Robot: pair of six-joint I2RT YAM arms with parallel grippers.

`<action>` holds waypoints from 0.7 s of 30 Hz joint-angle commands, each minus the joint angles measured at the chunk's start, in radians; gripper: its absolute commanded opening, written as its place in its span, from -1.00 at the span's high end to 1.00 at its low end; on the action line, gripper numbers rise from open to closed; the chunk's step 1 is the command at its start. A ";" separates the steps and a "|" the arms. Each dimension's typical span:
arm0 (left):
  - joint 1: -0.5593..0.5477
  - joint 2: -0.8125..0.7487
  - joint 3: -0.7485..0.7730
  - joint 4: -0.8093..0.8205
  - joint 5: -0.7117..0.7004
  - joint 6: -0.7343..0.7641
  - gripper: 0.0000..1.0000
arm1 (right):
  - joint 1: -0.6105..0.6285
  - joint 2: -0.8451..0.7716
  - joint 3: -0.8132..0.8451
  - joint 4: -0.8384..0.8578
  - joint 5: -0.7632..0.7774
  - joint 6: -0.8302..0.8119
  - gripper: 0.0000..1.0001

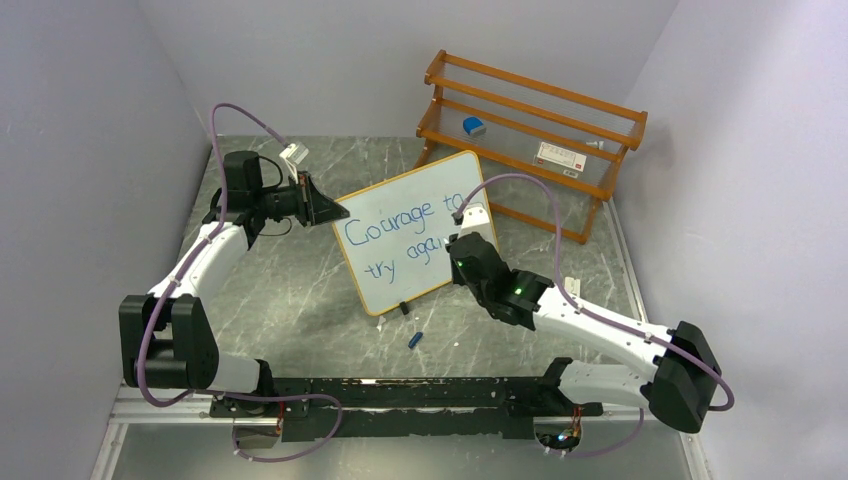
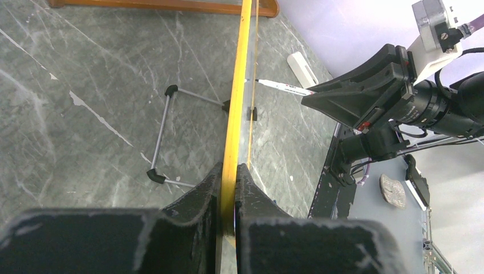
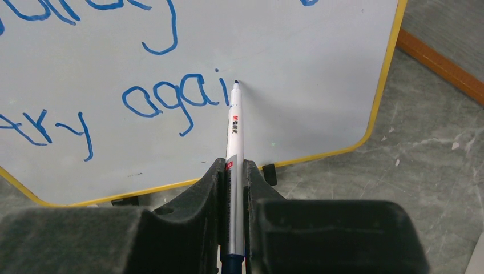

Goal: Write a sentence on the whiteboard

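Observation:
The whiteboard (image 1: 410, 235) stands tilted on its wire stand mid-table. Its yellow-orange edge (image 2: 235, 103) runs up the left wrist view. My left gripper (image 1: 322, 208) is shut on the board's left edge. Blue writing (image 1: 395, 222) reads "Courage to" over "try agai"; the right wrist view shows "agai" (image 3: 171, 100). My right gripper (image 1: 462, 238) is shut on a white marker (image 3: 234, 142). The marker's tip touches the board just right of the "i". The marker also shows in the left wrist view (image 2: 282, 87).
An orange wooden rack (image 1: 530, 140) stands behind the board, holding a blue eraser (image 1: 473, 126) and a white box (image 1: 560, 156). A blue marker cap (image 1: 415, 340) lies on the table in front of the board. The board's wire stand (image 2: 162, 137) rests behind it.

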 commanded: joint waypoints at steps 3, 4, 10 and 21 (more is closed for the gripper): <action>-0.027 0.039 -0.011 -0.070 -0.097 0.061 0.90 | -0.009 0.015 0.032 0.059 -0.004 -0.023 1.00; -0.027 0.041 -0.010 -0.071 -0.097 0.062 0.90 | -0.011 0.018 0.033 0.061 -0.006 -0.023 1.00; -0.027 0.041 -0.011 -0.072 -0.097 0.062 0.90 | -0.015 0.037 0.035 0.075 -0.010 -0.026 1.00; -0.027 0.041 -0.010 -0.072 -0.098 0.062 0.90 | -0.022 0.026 0.019 0.032 -0.019 -0.008 1.00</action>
